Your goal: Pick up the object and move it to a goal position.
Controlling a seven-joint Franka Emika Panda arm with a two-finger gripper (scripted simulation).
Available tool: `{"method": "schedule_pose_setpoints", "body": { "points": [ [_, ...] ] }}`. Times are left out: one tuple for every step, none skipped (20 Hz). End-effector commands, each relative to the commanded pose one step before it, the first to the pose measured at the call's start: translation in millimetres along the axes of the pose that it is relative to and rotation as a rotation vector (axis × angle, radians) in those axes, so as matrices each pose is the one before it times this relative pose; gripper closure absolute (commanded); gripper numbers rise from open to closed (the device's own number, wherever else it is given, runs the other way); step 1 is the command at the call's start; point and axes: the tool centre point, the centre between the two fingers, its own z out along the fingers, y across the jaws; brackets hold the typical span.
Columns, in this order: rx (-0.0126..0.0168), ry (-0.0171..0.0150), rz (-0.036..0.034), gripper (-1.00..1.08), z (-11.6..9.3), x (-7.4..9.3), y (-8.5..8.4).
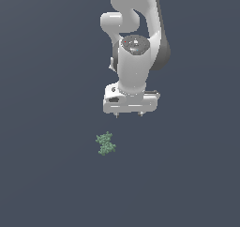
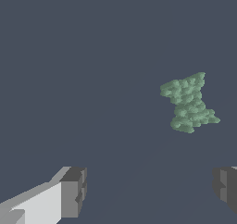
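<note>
The object (image 1: 106, 144) is a small muted-green bumpy cluster of tiny balls lying on the dark grey floor. In the exterior view it sits below the gripper and a little to the exterior view's left. It also shows in the wrist view (image 2: 187, 102), apart from both fingers. My white gripper (image 1: 128, 114) hangs from the arm, pointing down, well above the object. In the wrist view the two grey fingertips (image 2: 74, 190) stand far apart with nothing between them, so the gripper (image 2: 150, 188) is open and empty.
The white arm (image 1: 136, 48) rises behind the gripper to the picture's top edge. The dark grey floor (image 1: 47, 174) spreads flat all around with no other objects or edges in sight.
</note>
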Motion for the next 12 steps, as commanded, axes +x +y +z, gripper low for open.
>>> {"method": "schedule_pose_setpoints", "body": {
  "points": [
    [-0.00077, -0.00179, -0.01878, -0.92, 4.94, 3.55, 5.27],
    [-0.0003, -0.00066, -0.00993, -0.92, 2.42, 1.8, 2.57],
    [-0.0003, -0.00071, -0.01093, -0.92, 2.67, 1.93, 2.82],
    [-0.00029, -0.00079, -0.01187, -0.92, 2.94, 2.02, 3.12],
    [-0.00026, -0.00086, -0.01281, -0.92, 3.22, 2.1, 3.45],
    [-0.00023, -0.00093, -0.01379, -0.92, 3.5, 2.16, 3.76],
    [-0.00019, -0.00099, -0.01478, -0.92, 3.79, 2.2, 4.08],
    [-0.00014, -0.00106, -0.01577, -0.92, 4.09, 2.22, 4.41],
    [-0.00008, -0.00112, -0.01672, -0.92, 4.4, 2.2, 4.77],
    [0.0, -0.00117, -0.01771, -0.92, 4.72, 2.15, 5.11],
    [0.00009, -0.00122, -0.01868, -0.92, 5.05, 2.07, 5.46],
    [0.00019, -0.00124, -0.01918, -0.92, 5.26, 1.91, 5.71]
  ]
}}
